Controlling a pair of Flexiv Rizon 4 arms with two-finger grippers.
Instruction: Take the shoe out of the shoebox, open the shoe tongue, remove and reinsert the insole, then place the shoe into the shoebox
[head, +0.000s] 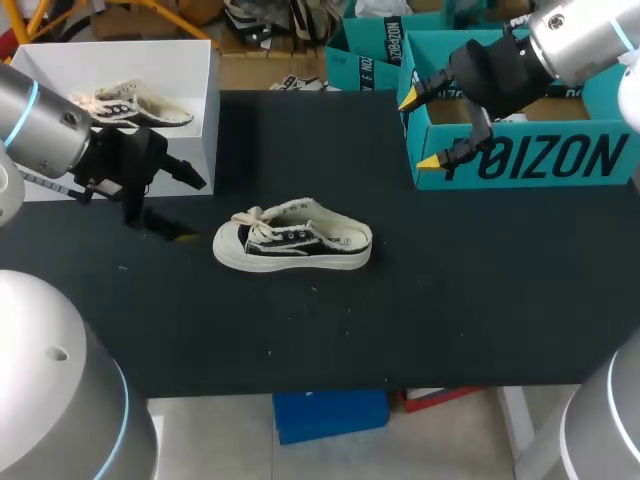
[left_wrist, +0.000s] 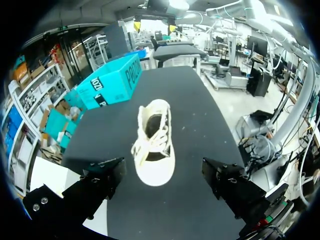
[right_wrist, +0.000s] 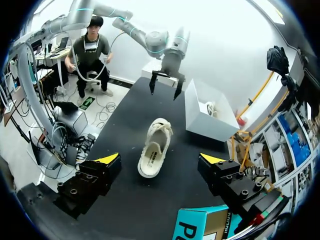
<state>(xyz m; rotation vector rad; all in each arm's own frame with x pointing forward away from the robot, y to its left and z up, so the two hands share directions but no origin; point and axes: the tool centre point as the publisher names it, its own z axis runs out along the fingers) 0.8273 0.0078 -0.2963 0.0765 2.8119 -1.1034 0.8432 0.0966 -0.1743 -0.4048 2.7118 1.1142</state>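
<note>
table (head: 450, 320): black top, near half bare, no clutter in the working zone.
shoe (head: 293, 240): out of any box, upright on its sole mid-table, toe toward the left arm, heel toward the right arm. Laces loose over the front. Looks parked in the open so both arms can reach it from either end.
tongue/insole: opening looks dark inside from the left wrist view; cannot tell whether the tongue is pulled back or the insole is seated.
left gripper (head: 185, 207): released, empty, low over the table just off the toe end, not touching. In its wrist view the shoe lies ahead, lined up between the 2 fingers, so likely set for the toe or lace end.
right gripper (head: 418, 130): released, empty, held up off the table near the front corner of the teal shoebox (head: 530, 160), well apart from the heel.
stage (guess): take-out step done; tongue and insole work not yet begun.
white box (head: 190, 70): far left corner, open, a second shoe (head: 135, 105) lying inside; close behind the left arm, could crowd its elbow.
teal shoebox: far right, open top, probable drop-off spot; its front wall stands between the right gripper and the inside.
in the way: nothing between either gripper and the shoe.
</note>
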